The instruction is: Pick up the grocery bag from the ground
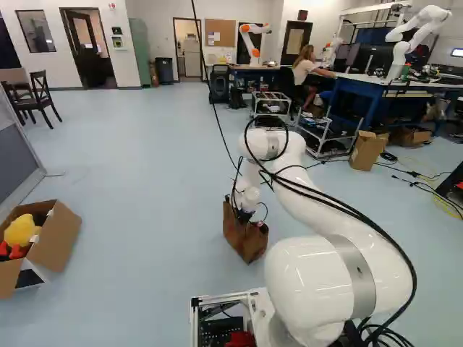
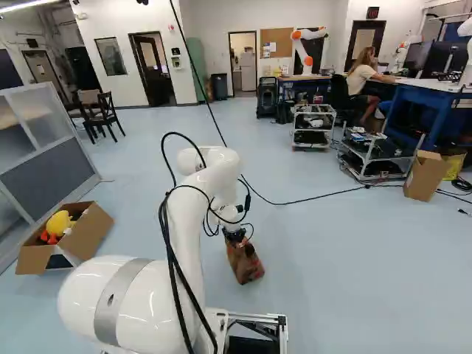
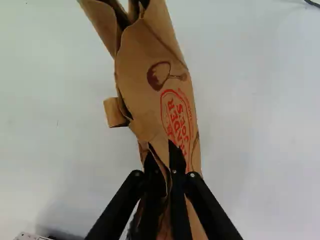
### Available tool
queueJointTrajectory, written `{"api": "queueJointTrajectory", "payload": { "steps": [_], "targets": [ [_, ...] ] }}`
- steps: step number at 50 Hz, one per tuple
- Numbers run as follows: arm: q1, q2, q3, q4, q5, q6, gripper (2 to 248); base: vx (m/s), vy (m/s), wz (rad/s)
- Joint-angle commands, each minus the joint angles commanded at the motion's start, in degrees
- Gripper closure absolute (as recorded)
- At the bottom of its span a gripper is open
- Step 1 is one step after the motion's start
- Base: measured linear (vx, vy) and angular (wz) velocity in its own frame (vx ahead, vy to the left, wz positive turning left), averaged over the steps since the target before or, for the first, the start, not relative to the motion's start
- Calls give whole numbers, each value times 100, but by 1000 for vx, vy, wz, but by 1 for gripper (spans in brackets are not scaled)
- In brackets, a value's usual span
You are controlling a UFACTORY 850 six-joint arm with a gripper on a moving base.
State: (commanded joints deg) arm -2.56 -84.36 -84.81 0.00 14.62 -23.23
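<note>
- Nearest item, also largest: arm (image 1: pixel 304 285), with smooth, glossy white shells, rounded joint housings and a matt grey band. Reaching forward and down toward the grocery bag (image 1: pixel 241 237).
- Next in size: cardboard box (image 1: pixel 58 246), plain brown, square-cornered, with a yellow plush toy (image 1: pixel 22 230) inside. Not part of the pick-up.
- Task object: grocery bag, of brown paper, ahead of the arm base, low at the pale, faintly shiny floor (image 1: pixel 145 188). Leaning rather than square in both base views; narrow, flattened body, soft creases, crumpled upper edge. Mouth partly gaping beyond the grip point.
- Gripper (image 3: pixel 161 146): clamped on the upper edge of the bag, with paper pinched between two slim, dark fingers. Judged a true grip, from both sides.
- Small details: folded tab (image 3: pixel 115 112) projecting from one side of the paper; red oval print (image 3: pixel 177 120) and brown pot drawing (image 3: pixel 159 75) on the broad face.
- Progress: approach and grasp judged complete. Clearance under the bag: cannot tell from these views.
- Left to do: raise straight up, confirm full clearance, hold steady. Watch for tearing or slipping at the thin, creased edge.
</note>
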Motion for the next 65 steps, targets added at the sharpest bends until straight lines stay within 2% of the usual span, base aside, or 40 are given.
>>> {"api": "queueJointTrajectory", "payload": {
  "steps": [16,65],
  "targets": [
    [0,83,77,0,0,0,229,0,0,0],
    [0,1109,980,0,0,0,229,0,0,0]
  ]
}}
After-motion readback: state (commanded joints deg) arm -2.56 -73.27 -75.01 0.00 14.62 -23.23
